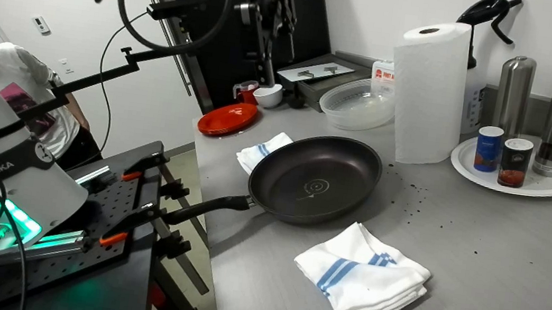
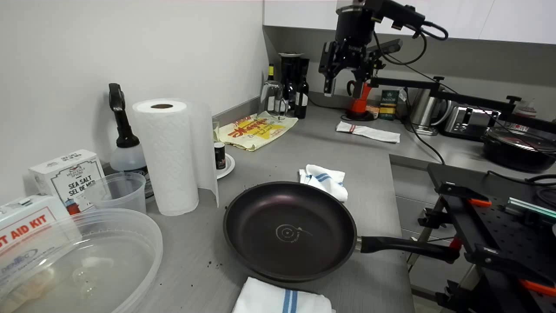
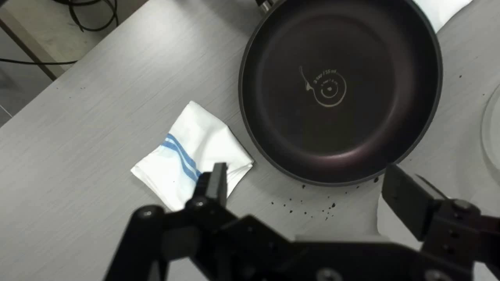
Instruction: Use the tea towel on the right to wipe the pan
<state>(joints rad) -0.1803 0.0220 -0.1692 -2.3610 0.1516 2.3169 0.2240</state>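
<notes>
I have the black metal claw point(image 2: 343, 90) spread, gripping nothing. Folded white blue-striped cloth tea towel point(image 1: 360, 281) lies near, just beside the round black frying pan point(image 1: 316, 179); prob nothing done, grab + wipe TBD.

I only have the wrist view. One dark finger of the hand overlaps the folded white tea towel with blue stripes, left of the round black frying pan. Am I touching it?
Observer: No. In both exterior views the black hand hangs in the air, apart from the folded white tea towel.
Operator: Good. The round black frying pan runs off the top of my picture. What's cut off there?
Observer: Mostly its long black handle, which juts out past the edge of the grey countertop.
</notes>
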